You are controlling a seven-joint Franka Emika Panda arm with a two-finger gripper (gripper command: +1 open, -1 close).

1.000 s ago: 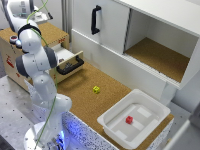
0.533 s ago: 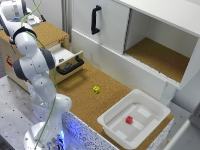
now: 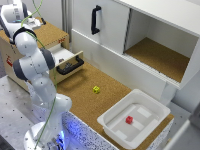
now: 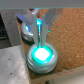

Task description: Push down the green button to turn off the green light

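A high exterior camera looks down across the cork-topped counter (image 3: 85,105); the wrist camera looks down past the claw (image 4: 39,31), hovering close above the glowing pale-green round button (image 4: 42,54).

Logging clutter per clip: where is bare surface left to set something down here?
Most free: the cork counter between the black-handled open drawer, the small yellow cube and the white plastic tray. The open cupboard's cork shelf is bare too. The tray holds only a small red cube. Crowded: the box top around the glowing green button, under the pincer.
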